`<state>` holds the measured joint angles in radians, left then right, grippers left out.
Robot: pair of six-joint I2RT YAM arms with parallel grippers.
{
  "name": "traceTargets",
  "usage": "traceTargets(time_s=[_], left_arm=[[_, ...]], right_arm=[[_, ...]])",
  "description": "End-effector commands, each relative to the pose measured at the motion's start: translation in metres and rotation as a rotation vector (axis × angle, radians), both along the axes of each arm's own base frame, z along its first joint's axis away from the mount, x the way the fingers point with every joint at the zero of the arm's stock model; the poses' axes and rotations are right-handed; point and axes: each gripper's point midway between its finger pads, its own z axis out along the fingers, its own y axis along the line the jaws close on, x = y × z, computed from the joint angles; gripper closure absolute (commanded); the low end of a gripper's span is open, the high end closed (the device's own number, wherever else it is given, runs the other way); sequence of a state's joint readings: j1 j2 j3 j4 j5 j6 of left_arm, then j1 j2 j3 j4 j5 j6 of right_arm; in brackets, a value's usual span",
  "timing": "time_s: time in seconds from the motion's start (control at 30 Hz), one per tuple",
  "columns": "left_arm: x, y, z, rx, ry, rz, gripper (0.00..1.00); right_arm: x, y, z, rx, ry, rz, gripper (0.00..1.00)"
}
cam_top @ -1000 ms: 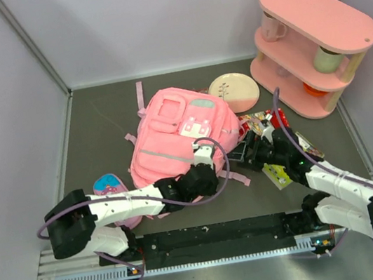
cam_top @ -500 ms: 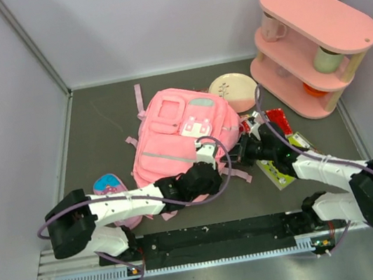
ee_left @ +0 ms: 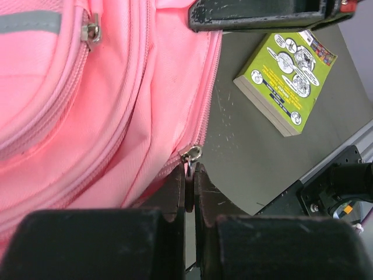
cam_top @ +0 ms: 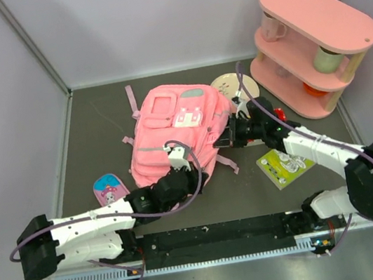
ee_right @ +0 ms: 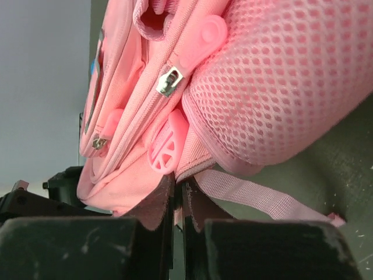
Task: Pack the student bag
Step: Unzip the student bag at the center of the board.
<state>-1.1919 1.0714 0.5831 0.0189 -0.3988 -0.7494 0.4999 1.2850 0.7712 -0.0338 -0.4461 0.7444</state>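
Observation:
The student bag (cam_top: 171,130) lies flat mid-table, a soft pink backpack with front pockets and a grey stripe. My left gripper (cam_top: 189,168) is at its near right edge, shut on a metal zipper pull (ee_left: 190,166) on the side seam. My right gripper (cam_top: 223,139) is against the bag's right side, shut on a fold of pink fabric (ee_right: 178,188) under the mesh back panel (ee_right: 280,87). A round pink rubber zipper tab (ee_right: 166,143) hangs just above those jaws. A pink strap (ee_right: 256,197) trails off to the right.
A green booklet (cam_top: 286,165) lies right of the bag, also in the left wrist view (ee_left: 287,70). A small pink pouch (cam_top: 110,189) is at the near left. A cream plate (cam_top: 235,88), a red item (cam_top: 279,114) and a pink three-tier shelf (cam_top: 313,42) stand at the back right.
My right gripper moved left from the clutter to the bag's right side and shut on its fabric. The bag shifted away and turned. My left arm rose, still holding the pull.

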Motion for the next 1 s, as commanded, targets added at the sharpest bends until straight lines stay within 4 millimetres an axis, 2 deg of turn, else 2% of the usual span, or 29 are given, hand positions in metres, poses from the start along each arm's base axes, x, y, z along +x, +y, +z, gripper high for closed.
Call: traceTargets(time_s=[0.0,0.03,0.07,0.17,0.23,0.33,0.37,0.43,0.47,0.5,0.57,0.67,0.7,0.77,0.8,0.87,0.9,0.97], left_arm=[[-0.022,0.028,-0.024,0.06,0.052,-0.035,1.0],[-0.024,0.029,-0.022,0.05,0.052,-0.041,1.0],[-0.025,0.03,-0.023,0.052,0.053,-0.047,1.0],[-0.035,0.026,-0.025,0.052,0.065,-0.118,1.0],[-0.04,0.022,-0.026,0.057,0.081,-0.147,1.0],[-0.036,0.02,-0.029,0.06,0.082,-0.13,1.0],[-0.035,0.018,-0.03,0.059,0.086,-0.123,1.0],[-0.033,0.011,-0.029,0.054,0.092,-0.119,1.0],[-0.032,0.008,-0.028,0.048,0.093,-0.123,1.0],[-0.033,0.005,-0.028,0.049,0.097,-0.13,1.0],[-0.032,-0.002,-0.027,0.049,0.107,-0.133,1.0],[-0.029,-0.01,-0.027,0.056,0.108,-0.132,1.0],[-0.027,-0.011,-0.027,0.057,0.107,-0.132,1.0],[-0.027,-0.015,-0.028,0.059,0.103,-0.139,1.0],[-0.027,-0.016,-0.028,0.064,0.102,-0.142,1.0],[-0.024,-0.023,-0.02,0.036,0.082,-0.149,1.0],[-0.023,-0.024,-0.02,0.037,0.078,-0.15,1.0],[-0.022,-0.026,-0.019,0.04,0.067,-0.159,1.0]], right_arm=[[0.087,-0.04,0.025,-0.076,-0.207,-0.205,1.0],[0.093,-0.035,0.032,-0.061,-0.222,-0.189,1.0],[0.098,-0.035,0.025,-0.077,-0.211,-0.186,1.0],[0.111,-0.037,0.022,-0.113,-0.211,-0.195,1.0],[0.116,-0.04,0.022,-0.123,-0.218,-0.209,1.0],[0.114,-0.033,0.023,-0.103,-0.228,-0.168,1.0],[0.113,-0.033,0.021,-0.104,-0.221,-0.162,0.98],[0.108,-0.03,0.019,-0.094,-0.207,-0.133,0.83],[0.104,-0.028,0.018,-0.082,-0.194,-0.12,0.61],[0.096,-0.024,0.025,-0.053,-0.201,-0.092,0.49],[0.084,-0.026,0.021,-0.035,-0.177,-0.095,0.3],[0.067,-0.042,0.022,-0.062,-0.191,-0.138,0.2],[0.061,-0.05,0.013,-0.104,-0.159,-0.166,0.2],[0.042,-0.058,0.018,-0.099,-0.165,-0.172,0.18],[0.027,-0.059,0.007,-0.089,-0.132,-0.155,0.18],[0.007,-0.056,0.015,-0.009,-0.111,-0.144,0.19],[-0.011,-0.053,0.001,0.021,-0.056,-0.111,0.19],[-0.025,-0.047,0.009,0.115,-0.038,-0.1,0.2]])
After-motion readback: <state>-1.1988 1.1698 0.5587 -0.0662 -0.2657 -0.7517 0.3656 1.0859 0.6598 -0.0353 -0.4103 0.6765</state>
